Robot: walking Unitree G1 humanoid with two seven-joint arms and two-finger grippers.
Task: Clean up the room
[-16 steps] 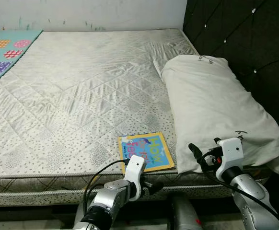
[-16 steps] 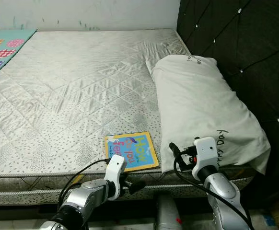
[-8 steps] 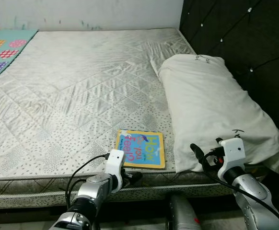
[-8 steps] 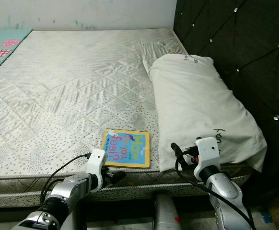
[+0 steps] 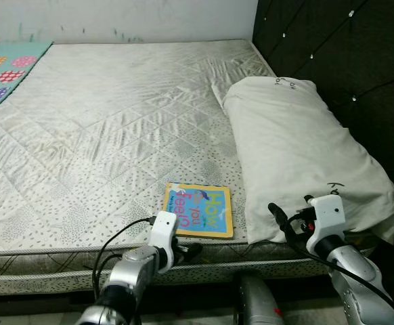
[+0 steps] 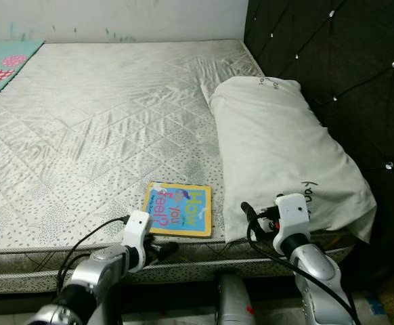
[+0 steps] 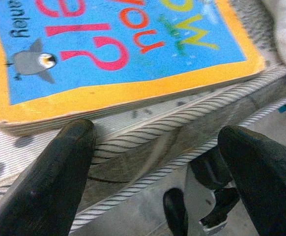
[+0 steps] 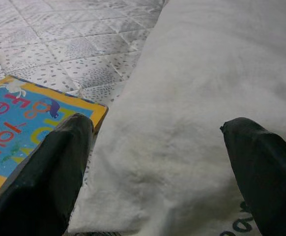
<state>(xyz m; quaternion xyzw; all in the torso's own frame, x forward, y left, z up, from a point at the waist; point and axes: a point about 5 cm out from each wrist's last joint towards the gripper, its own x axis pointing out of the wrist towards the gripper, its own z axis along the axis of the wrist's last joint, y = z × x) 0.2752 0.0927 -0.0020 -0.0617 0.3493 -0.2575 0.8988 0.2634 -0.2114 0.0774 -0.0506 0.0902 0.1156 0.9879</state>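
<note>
My left gripper (image 7: 155, 162) is spread wide at the near edge of the mattress (image 5: 116, 135), just before the book (image 5: 199, 209), to take it, while my right gripper (image 8: 157, 162), also spread, waits over the pillow (image 5: 298, 149).

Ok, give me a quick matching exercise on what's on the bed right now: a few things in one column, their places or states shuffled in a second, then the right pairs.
Things:
1. book
2. pillow
3. patterned blanket
4. left gripper

Places or states:
A. lies along the dark headboard side of the mattress
B. at the far left corner of the bed
C. open, at the mattress edge just below the book
D. flat near the front edge, beside the pillow

Pairs: 1-D, 2-A, 3-B, 4-C
</note>
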